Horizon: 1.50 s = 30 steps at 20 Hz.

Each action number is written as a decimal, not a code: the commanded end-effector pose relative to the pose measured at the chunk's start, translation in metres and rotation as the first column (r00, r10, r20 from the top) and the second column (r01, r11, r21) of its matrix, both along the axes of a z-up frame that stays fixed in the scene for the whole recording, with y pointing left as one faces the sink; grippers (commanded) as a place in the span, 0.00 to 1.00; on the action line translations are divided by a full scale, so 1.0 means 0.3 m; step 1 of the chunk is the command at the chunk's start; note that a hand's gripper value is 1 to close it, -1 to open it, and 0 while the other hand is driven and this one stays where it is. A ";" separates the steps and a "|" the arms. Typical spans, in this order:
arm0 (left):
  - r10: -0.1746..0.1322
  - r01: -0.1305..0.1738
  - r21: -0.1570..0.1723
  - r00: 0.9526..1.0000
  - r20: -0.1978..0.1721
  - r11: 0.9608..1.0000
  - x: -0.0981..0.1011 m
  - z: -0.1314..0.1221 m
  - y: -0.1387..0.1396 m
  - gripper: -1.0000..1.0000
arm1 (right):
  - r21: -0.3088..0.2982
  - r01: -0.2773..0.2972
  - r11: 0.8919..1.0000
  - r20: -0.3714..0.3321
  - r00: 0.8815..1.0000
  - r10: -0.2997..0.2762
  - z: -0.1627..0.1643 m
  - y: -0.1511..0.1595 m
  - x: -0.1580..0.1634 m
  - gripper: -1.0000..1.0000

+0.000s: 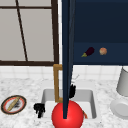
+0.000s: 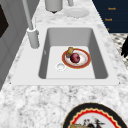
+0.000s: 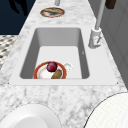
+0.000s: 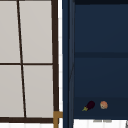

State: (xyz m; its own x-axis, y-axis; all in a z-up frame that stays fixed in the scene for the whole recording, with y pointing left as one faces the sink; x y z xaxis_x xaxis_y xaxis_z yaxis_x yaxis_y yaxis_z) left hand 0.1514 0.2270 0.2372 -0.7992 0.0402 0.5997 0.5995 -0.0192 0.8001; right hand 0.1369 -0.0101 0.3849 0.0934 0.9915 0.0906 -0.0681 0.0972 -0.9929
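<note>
Red and round, one big ball (image 1: 67, 115) sits at the near edge of the sink (image 1: 48, 96) in the front view. Just left of it, at the sink's front left corner, the left hand (image 1: 39, 109) hangs with its fingers curled downward, holding nothing. The right hand (image 1: 72, 91) is a dark shape over the basin behind the open cabinet door (image 1: 67, 50); I cannot tell how its fingers are set.

Inside the smooth grey basin lies one round plate (image 2: 84, 60) with an orange rim, carrying one dark red ball-shaped fruit (image 2: 75, 57) and one brownish lump (image 2: 70, 50) at the plate's edge, touching it. One white drain ring (image 2: 60, 66) sits beside the plate.

The worktop (image 1: 22, 87) is speckled marble. Toward its left end lies one patterned plate (image 1: 13, 104) with a black rim; toward its right end, one plain white plate (image 1: 119, 108) and one grey pot (image 1: 123, 82) behind it. One tall metal tap (image 3: 95, 37) rises at the sink's far edge.

On the navy cabinet shelf (image 4: 100, 113) are two things: one glossy purple aubergine (image 4: 89, 105) and one pale orange round fruit (image 4: 103, 105).
</note>
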 end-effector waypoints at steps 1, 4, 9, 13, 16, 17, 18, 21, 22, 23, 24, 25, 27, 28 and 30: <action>0.000 0.000 0.000 1.000 0.000 1.000 0.000 0.000 0.000 0.50 | -0.027 0.000 1.000 0.000 1.000 0.000 -0.103 0.075 -0.022 0.00; 0.000 0.000 0.000 1.000 0.000 1.000 0.000 0.000 0.000 0.50 | -0.019 -0.034 0.999 -0.020 0.999 0.034 -0.184 0.119 -0.014 0.00; 0.000 0.000 0.000 1.000 0.000 1.000 0.000 0.000 0.000 0.50 | -0.008 0.027 1.000 -0.064 0.998 -0.027 -0.177 0.211 0.005 0.00; 0.000 0.000 0.000 1.000 0.000 1.000 0.000 0.000 0.000 0.50 | 0.003 0.046 0.999 -0.122 0.991 -0.046 -0.093 0.223 -0.040 0.00; 0.000 0.000 0.000 1.000 0.000 1.000 0.000 0.000 0.000 0.50 | 0.027 0.050 0.998 -0.174 0.984 -0.045 -0.043 0.244 -0.064 0.00; 0.000 0.000 0.000 1.000 0.000 1.000 0.000 0.000 0.000 0.50 | 0.027 0.055 0.998 -0.184 0.982 -0.049 -0.020 0.249 -0.069 0.00; 0.000 0.000 0.000 1.000 0.000 1.000 0.000 0.000 0.000 0.50 | 0.025 0.059 0.998 -0.189 0.981 -0.054 0.005 0.254 -0.073 0.00; 0.000 0.000 0.000 1.000 0.000 1.000 0.000 0.000 0.000 0.50 | 0.019 0.065 0.998 -0.191 0.980 -0.060 0.083 0.260 -0.083 0.00; 0.000 0.000 0.000 1.000 0.000 1.000 0.000 0.000 0.000 0.50 | 0.017 0.065 0.998 -0.189 0.980 -0.061 0.109 0.261 -0.089 0.00; 0.000 0.000 0.000 1.000 0.000 1.000 0.000 0.000 0.000 0.50 | 0.027 0.067 0.997 -0.191 0.980 -0.061 0.135 0.267 -0.098 0.00; 0.000 0.000 0.000 1.000 0.000 1.000 0.000 0.000 0.000 0.50 | 0.032 0.066 0.997 -0.194 0.979 -0.059 0.162 0.273 -0.108 0.00; 0.000 0.000 0.000 1.000 0.000 1.000 0.000 0.000 0.000 0.50 | 0.037 0.066 0.997 -0.196 0.979 -0.058 0.190 0.279 -0.114 0.00; 0.000 0.000 0.000 1.000 0.000 1.000 0.000 0.000 0.000 0.50 | 0.040 0.070 0.997 -0.200 0.978 -0.061 0.242 0.283 -0.133 0.00; 0.000 0.000 0.000 1.000 0.000 1.000 0.000 0.000 0.000 0.50 | 0.045 0.069 0.997 -0.199 0.978 -0.059 0.269 0.281 -0.146 0.00; 0.000 0.000 0.000 1.000 0.000 1.000 0.000 0.000 0.000 0.50 | 0.059 0.055 0.997 -0.193 0.980 -0.042 0.316 0.276 -0.181 0.00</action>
